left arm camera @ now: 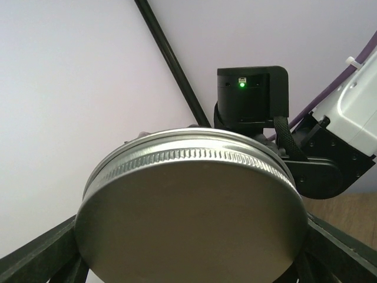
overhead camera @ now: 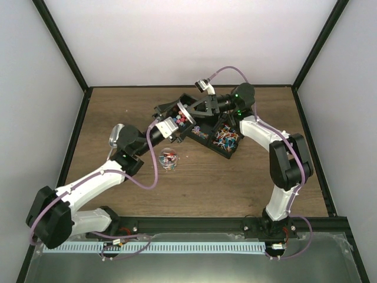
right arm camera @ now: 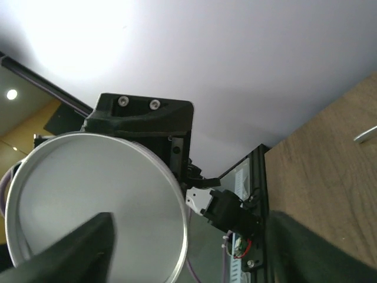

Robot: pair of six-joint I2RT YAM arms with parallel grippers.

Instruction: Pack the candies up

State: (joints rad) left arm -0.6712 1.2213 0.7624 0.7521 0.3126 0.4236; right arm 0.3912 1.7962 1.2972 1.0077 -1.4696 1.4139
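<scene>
You are well into the packing, by my reading, but not at its end. The small clear jar (overhead camera: pixel 161 158) is standing uncapped on the table (overhead camera: pixel 224 188), just in front of the black compartment tray (overhead camera: pixel 226 155). It is holding a small heap of candies (overhead camera: pixel 169 159), mostly red with a little blue. Far more sweets are lying in the tray's compartments, round ones toward the left and stick-like ones toward the right. Whether the jar is meant to take more I cannot tell.

Above the tray the two arms are meeting over the metal lid (left arm camera: pixel 188 194). The left pincer (left arm camera: pixel 189 236) is clamping it, one dark finger pressing each side of the ribbed rim. In the right wrist view the right pincer (right arm camera: pixel 197 247) is standing apart. One of its fingers is overlapping the lid's pale inner face and the other is well clear of it, so it is not gripping.

You are seeing a lid handover, which suggests the filling is being treated as finished. What is waiting, I judge, is to carry the lid down onto the jar's mouth, seat it level and turn it tight. The jar will probably need steadying during that.
</scene>
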